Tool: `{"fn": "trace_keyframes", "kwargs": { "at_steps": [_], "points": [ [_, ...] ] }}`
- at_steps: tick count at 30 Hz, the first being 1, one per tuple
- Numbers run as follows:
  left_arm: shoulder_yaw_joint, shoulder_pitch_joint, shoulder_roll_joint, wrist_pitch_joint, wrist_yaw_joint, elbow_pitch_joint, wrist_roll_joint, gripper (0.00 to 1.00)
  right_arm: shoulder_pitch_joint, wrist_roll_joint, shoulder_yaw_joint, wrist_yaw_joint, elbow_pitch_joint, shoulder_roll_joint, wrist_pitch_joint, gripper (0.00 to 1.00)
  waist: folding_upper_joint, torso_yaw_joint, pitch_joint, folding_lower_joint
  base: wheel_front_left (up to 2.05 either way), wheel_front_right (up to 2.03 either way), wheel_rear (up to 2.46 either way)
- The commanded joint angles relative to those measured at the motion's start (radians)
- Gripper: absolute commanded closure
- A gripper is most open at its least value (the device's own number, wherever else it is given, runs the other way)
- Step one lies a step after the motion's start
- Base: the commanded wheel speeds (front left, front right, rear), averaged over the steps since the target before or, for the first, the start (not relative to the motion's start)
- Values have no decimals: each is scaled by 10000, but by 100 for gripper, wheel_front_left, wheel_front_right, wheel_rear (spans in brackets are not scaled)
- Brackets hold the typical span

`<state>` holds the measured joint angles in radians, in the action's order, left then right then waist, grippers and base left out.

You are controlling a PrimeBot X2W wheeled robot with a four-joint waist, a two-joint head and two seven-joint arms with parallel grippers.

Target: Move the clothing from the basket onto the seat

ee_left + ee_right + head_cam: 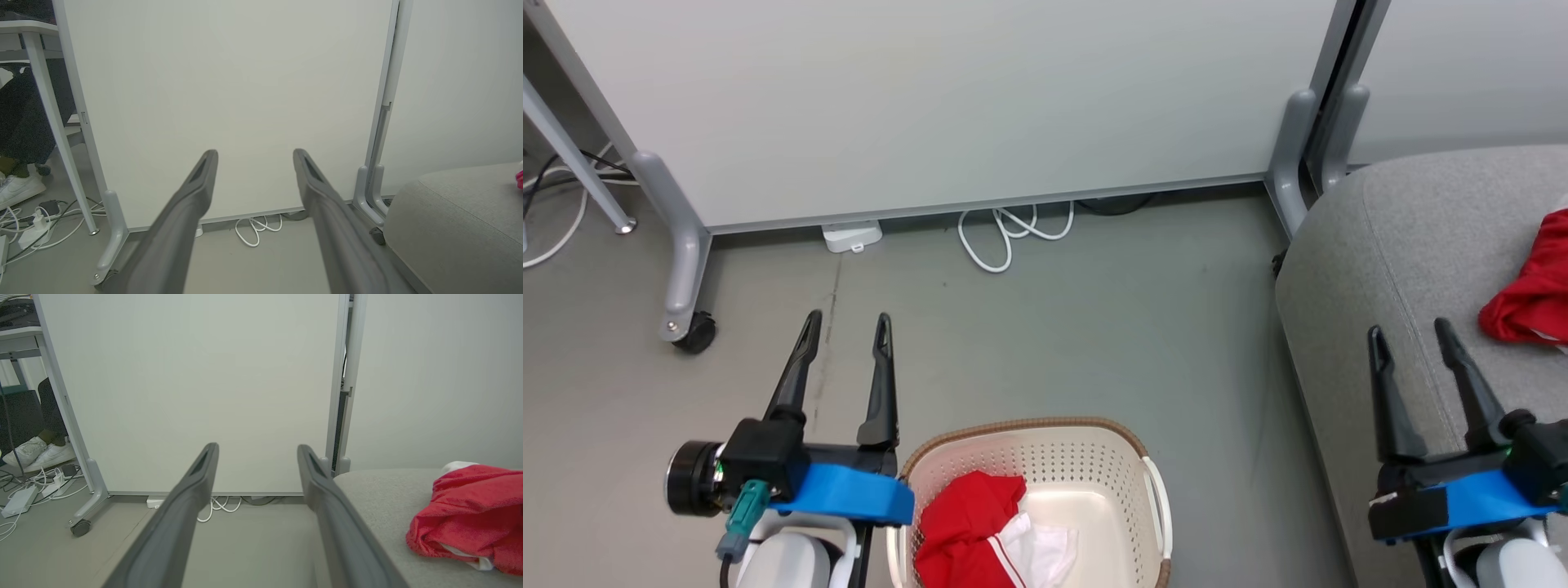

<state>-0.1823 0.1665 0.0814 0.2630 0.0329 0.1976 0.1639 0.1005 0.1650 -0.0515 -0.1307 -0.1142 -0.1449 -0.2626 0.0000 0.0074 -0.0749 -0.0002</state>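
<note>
The cream basket [1131, 457] with its brown rim sits on the floor at the bottom centre of the head view. A crumpled red garment with white trim [972, 527] lies in its left half. Another red garment [1531, 286] rests on the grey seat [1405, 237] at the right, also seen as red clothing [470, 514] on the seat [384, 498] in the right wrist view. My left gripper [847, 322] hovers open over the floor left of the basket, holding nothing. My right gripper [1411, 333] stands open over the seat's front edge, left of the red garment.
A white partition panel [931, 106] on grey wheeled feet [690, 327] stands behind. White cable loops [1005, 233] and a small white box [852, 237] lie at its base. Cables, a power strip [34, 228] and a person's white shoes [39, 451] are beyond at the left.
</note>
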Motion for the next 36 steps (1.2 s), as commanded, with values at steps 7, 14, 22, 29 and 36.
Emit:
{"fn": "trace_keyframes", "kwargs": {
  "at_steps": [7, 14, 22, 29, 36],
  "points": [
    [771, -731, -173, 27, 130, -93, -187, 0, -452, -29, 288, -1, -383, 185, -34, 0, 0, 209, 405, 2, 0, 0, 0],
    [1089, -1120, -274, 27, 332, -47, -350, 0, -674, -36, 542, -1, -793, 386, -34, 0, 0, 365, 604, 2, 0, 0, 0],
    [1254, -1211, -308, 27, 442, -3, -431, 0, -780, -37, 606, -1, -974, 564, -34, 0, 0, 487, 660, 2, 0, 0, 0],
    [1217, -1171, -314, 27, 407, -39, -336, 0, -758, -7, 633, -1, -954, 565, -34, 0, 0, 511, 604, 2, 0, 0, 0],
    [1117, -1084, -314, 27, 452, 75, -419, 0, -759, 7, 662, -1, -939, 558, -34, 0, 0, 491, 573, 2, 0, 0, 0]
  ]
}}
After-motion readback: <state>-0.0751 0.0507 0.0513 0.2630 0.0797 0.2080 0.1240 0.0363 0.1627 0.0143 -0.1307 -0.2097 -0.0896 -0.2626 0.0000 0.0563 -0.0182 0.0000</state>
